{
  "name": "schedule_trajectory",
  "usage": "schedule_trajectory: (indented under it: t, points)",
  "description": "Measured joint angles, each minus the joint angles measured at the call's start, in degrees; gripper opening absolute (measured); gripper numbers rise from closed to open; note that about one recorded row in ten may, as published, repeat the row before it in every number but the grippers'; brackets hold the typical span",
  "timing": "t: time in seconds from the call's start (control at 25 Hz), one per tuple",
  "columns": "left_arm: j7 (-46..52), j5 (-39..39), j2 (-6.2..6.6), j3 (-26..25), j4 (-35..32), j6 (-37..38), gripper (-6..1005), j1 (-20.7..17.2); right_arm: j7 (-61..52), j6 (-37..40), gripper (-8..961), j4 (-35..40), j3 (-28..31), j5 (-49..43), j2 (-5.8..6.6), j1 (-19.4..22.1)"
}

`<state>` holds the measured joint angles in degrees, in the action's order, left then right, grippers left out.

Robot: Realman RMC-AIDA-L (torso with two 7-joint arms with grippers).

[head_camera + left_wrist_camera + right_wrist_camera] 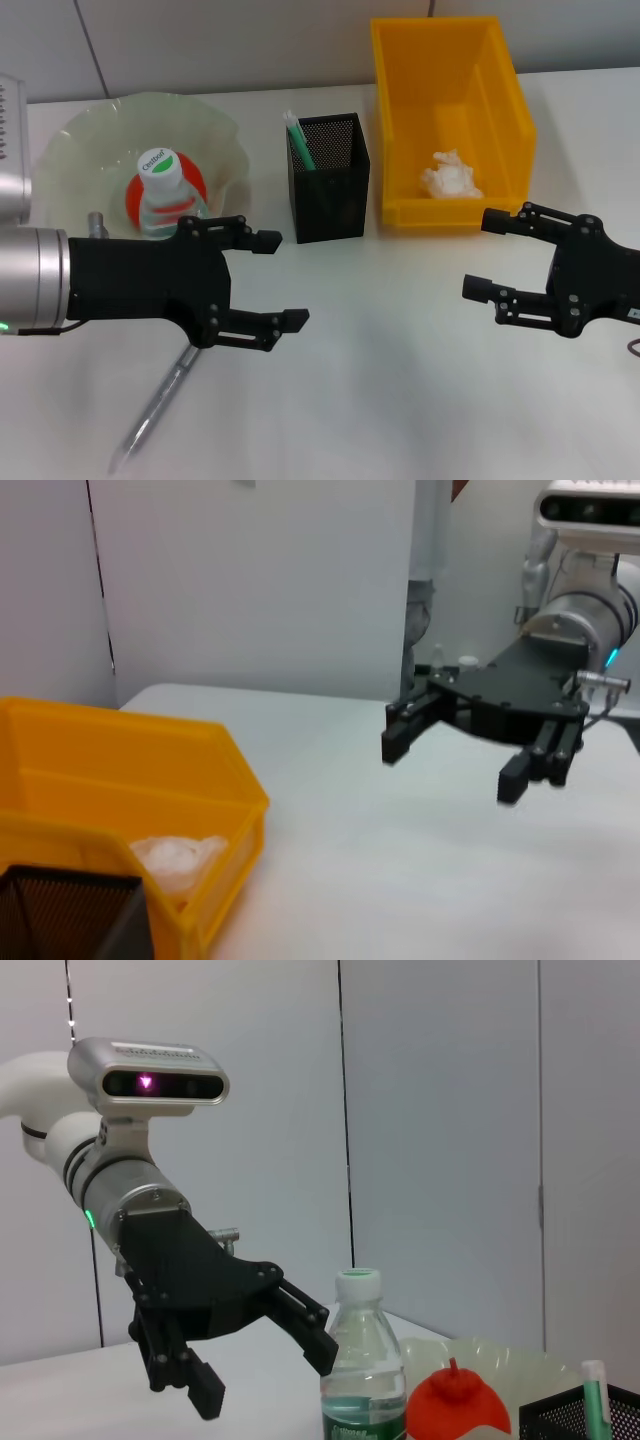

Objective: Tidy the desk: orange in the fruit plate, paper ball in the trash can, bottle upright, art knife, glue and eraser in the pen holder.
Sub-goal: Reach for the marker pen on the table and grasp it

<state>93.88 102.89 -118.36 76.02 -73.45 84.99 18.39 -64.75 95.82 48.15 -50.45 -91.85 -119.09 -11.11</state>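
Hovering above the desk's (400,400) middle, the left gripper (275,282) and right gripper (487,256) are both holding their jaws spread, gripping nothing. The bottle (165,195) is standing upright beside the orange (190,188) in the fruit plate (215,125) toward the far left corner. The paper ball (450,175) is lying in the yellow trash can (500,90) at the far edge, beside the black pen holder (335,200), while a silvery art knife (155,405) is lying near the front left corner.

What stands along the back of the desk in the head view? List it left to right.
Fruit plate → pen holder → yellow bin.
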Motion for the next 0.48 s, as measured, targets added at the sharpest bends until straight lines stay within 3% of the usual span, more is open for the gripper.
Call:
schedule_trajectory:
  t: [0.48]
  points:
    - [1.2, 4.3, -0.09, 0.5, -0.3, 0.3, 862, -0.3, -0.2, -0.6, 785, -0.1, -0.1, 0.0, 0.00, -0.2]
